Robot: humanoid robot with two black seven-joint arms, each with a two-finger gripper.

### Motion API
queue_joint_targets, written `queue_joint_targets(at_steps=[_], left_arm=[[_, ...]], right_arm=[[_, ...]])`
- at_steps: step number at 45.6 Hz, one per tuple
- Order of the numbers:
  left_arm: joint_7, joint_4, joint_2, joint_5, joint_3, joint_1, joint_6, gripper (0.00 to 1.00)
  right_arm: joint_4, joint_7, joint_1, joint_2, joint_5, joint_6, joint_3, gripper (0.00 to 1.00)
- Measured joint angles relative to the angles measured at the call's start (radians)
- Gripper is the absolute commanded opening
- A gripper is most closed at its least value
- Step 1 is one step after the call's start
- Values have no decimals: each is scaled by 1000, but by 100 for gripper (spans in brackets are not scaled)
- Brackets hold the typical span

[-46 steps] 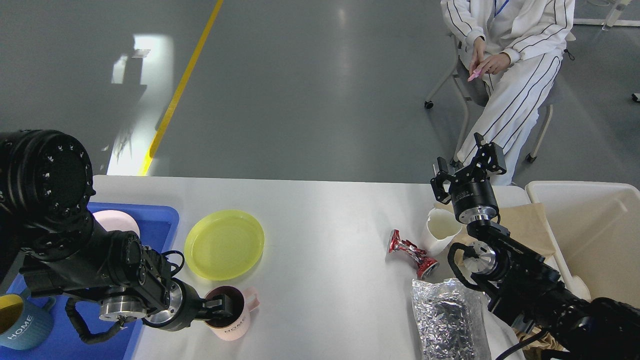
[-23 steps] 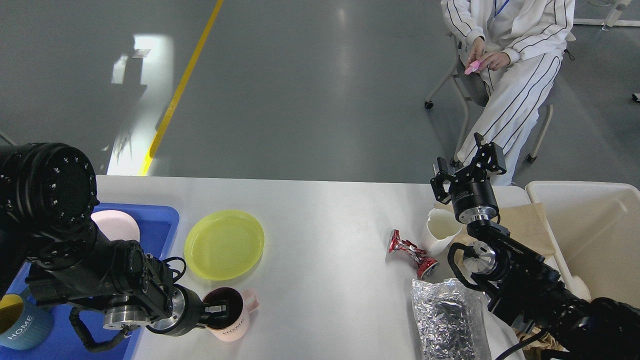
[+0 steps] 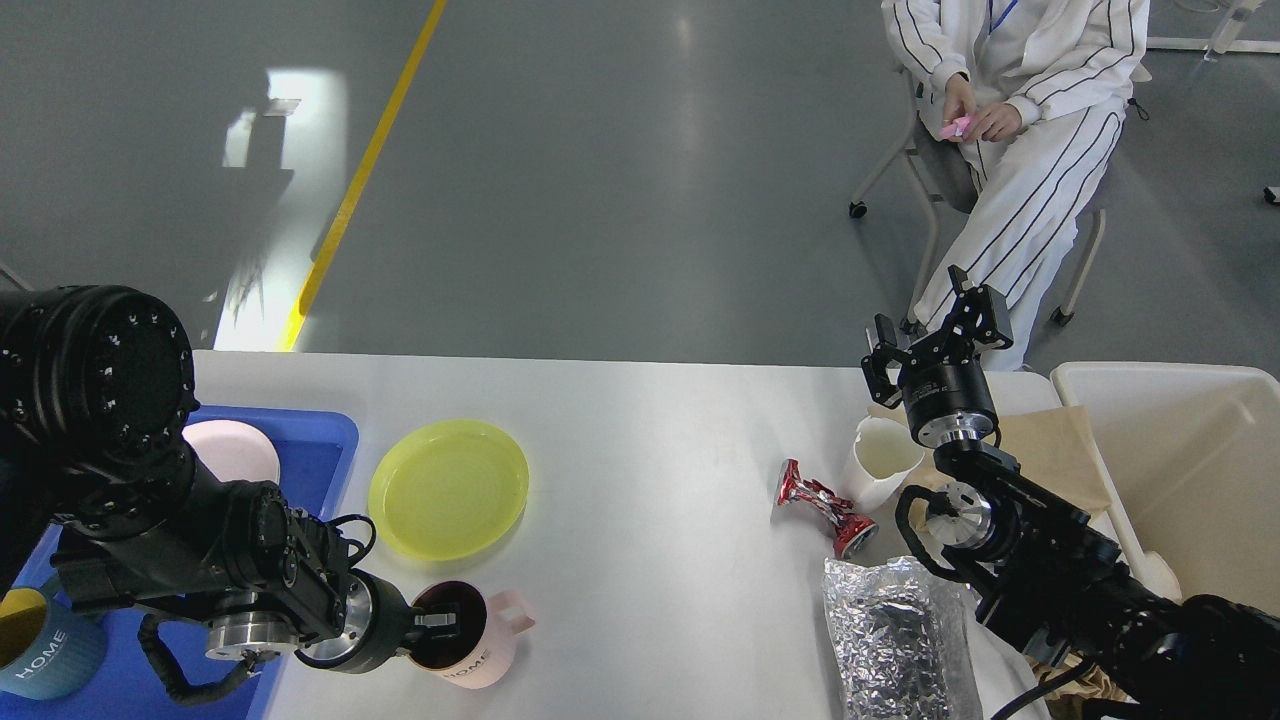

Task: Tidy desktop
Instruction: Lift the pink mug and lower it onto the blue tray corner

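The white desktop [image 3: 650, 470] holds a yellow plate [image 3: 448, 488], a pink mug [image 3: 475, 640], a crushed red can [image 3: 825, 505], a white paper cup [image 3: 880, 462] and a crumpled foil bag [image 3: 895, 640]. My left gripper [image 3: 440, 622] reaches into the pink mug's mouth at the front left, with one finger inside and the rim between its fingers. My right gripper [image 3: 935, 330] is open and empty, raised above the desktop's far right edge, behind the paper cup.
A blue tray [image 3: 310, 440] at the left holds a pink plate [image 3: 235, 450] and a blue mug [image 3: 45, 650]. A cream bin [image 3: 1190, 470] stands at the right, with brown paper [image 3: 1050, 450] beside it. A seated person [image 3: 1020, 120] is beyond the table.
My left gripper has moved down slightly and closed at the pink mug, and the mug's handle still points right. The right arm has not moved.
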Motion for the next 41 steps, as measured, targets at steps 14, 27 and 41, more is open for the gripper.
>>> queue_joint_targets(at_steps=[14, 27, 41], left_arm=[[-81, -121, 15, 43, 20, -107, -43, 0], [-127, -160, 153, 163, 104, -414, -484, 0], [-185, -99, 319, 339, 131, -851, -1000, 0]], right_arm=[[0, 0, 0, 0, 0, 0, 0, 100], [0, 0, 0, 0, 0, 0, -1, 100], [0, 0, 0, 0, 0, 0, -1, 100]])
